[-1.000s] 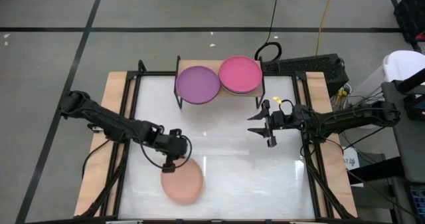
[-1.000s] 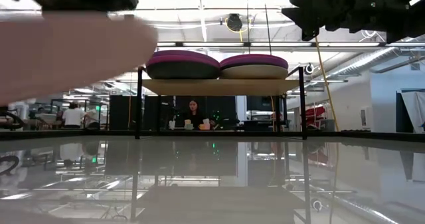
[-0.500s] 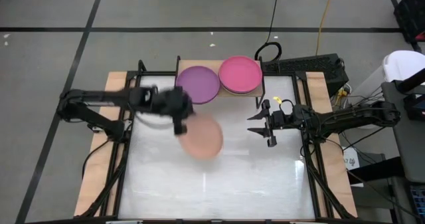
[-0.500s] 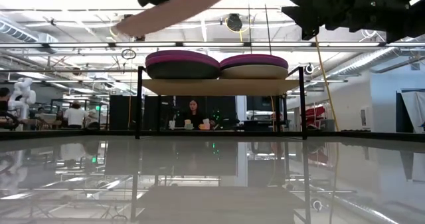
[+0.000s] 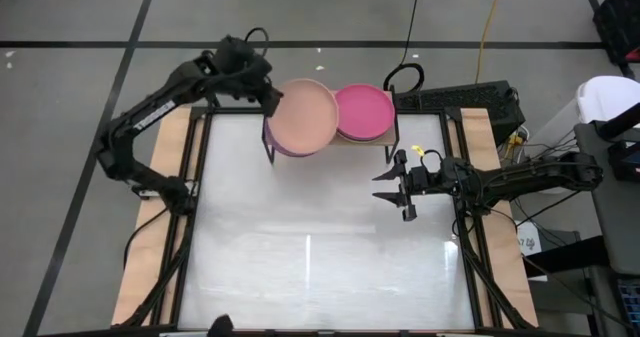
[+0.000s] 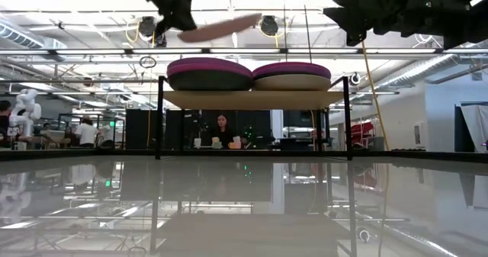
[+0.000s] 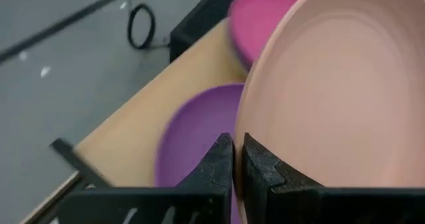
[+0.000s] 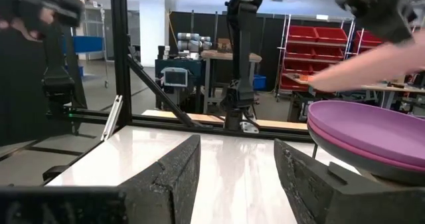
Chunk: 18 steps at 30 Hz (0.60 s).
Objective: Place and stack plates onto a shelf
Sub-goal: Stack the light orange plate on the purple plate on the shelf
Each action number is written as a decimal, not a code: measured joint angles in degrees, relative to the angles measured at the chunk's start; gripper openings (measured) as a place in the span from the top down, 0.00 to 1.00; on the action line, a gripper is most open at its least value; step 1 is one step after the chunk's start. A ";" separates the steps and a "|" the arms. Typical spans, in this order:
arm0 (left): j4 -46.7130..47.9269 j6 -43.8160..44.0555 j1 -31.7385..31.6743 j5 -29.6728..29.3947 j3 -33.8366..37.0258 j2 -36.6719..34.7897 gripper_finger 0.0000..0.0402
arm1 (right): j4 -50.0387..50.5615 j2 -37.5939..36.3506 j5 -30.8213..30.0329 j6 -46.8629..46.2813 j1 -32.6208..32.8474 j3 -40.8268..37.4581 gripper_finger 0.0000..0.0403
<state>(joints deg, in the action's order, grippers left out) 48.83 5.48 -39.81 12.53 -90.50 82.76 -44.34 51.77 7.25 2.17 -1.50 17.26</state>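
My left gripper (image 5: 268, 95) is shut on a peach plate (image 5: 303, 117), held above the purple plate stack (image 6: 210, 72) on the left half of the shelf (image 6: 252, 99). The peach plate also shows in the low view (image 6: 221, 27) and the left wrist view (image 7: 339, 91). A magenta-topped stack (image 5: 364, 112) sits on the shelf's right half. My right gripper (image 5: 402, 189) is open and empty, above the table to the right of the shelf's front. My left gripper pinches the peach plate's rim (image 7: 240, 144) between its two fingers, at the plate's left edge. The fingers come from the table's left, slanting down. The plate is lifted clear above the purple stack, nearly level, slightly tilted.
The shelf stands at the white table's (image 5: 320, 267) far edge on thin black legs (image 6: 159, 120). Black frame rails run along the table's sides (image 5: 190, 217). A person (image 6: 222, 131) sits in the room beyond the table.
My left gripper has carried the peach plate from near the table's front left, up and toward the far edge, to above the purple stack on the shelf. The plate has gone from tilted to nearly level. My right arm has kept still.
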 joint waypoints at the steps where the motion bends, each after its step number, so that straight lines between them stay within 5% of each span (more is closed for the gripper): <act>1: 0.14 0.52 -1.21 0.50 0.00 0.78 0.98 | 0.01 0.00 -0.01 0.00 0.00 0.00 0.57; 18: 5.10 0.46 -5.98 5.29 -0.02 7.08 0.96 | 0.06 0.00 0.02 0.46 0.00 0.00 0.57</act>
<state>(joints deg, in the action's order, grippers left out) 53.93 5.94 -45.79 17.82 -90.52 89.84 -44.29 51.77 7.27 2.63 -1.50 17.26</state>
